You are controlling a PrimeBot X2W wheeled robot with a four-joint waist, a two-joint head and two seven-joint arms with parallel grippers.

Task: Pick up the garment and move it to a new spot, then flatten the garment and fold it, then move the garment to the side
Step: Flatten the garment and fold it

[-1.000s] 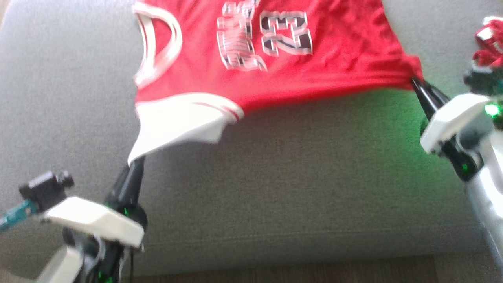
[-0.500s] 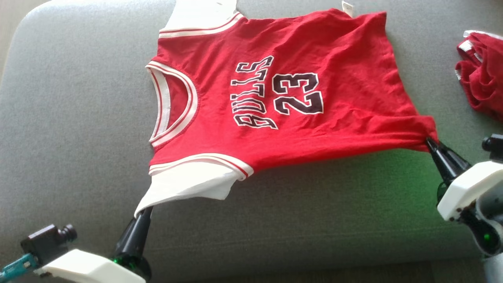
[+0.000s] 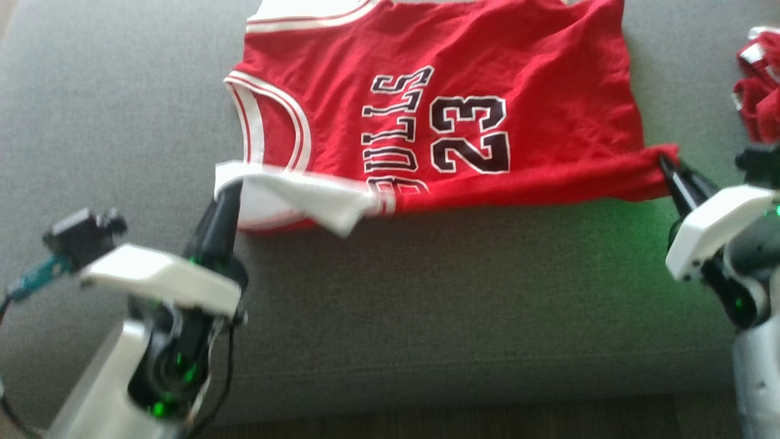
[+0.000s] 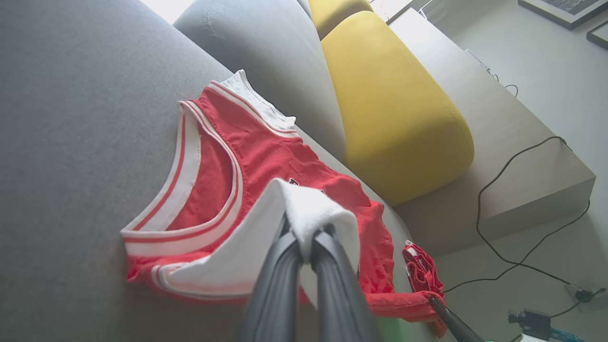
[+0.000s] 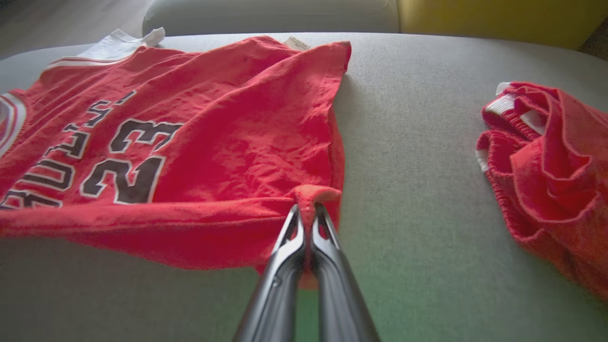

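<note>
Red jersey cloth with white trim and black "BULLS 23" lettering makes up the garment (image 3: 548,91). It lies spread front-up on the grey sofa seat (image 3: 426,292), with the collar toward the robot's left and the hem toward its right. In the head view it occupies the upper middle of the seat, and its far edge is cut off by the top of the frame.

Left gripper (image 3: 230,190): the jaws are clenched on the white sleeve panel at the garment's near left corner. The panel is lifted off the seat and turned back over the near shoulder. In the left wrist view the same gripper (image 4: 306,240) has white cloth draped over both tips, with the red body of the garment (image 4: 266,156) lying flat beyond.

Right gripper (image 3: 665,164): the jaws are clenched on the near hem corner. In the right wrist view this gripper (image 5: 308,209) has red cloth bunched into a small knot between the tips, with the garment (image 5: 228,118) extending away to that view's left.

Between the two grip points the near edge is turned up and over, hiding part of the nearest letter.

A second red garment (image 3: 758,97) lies crumpled on the seat to the robot's right, apart from the jersey. A yellow cushion (image 4: 394,109) stands behind the seat.
</note>
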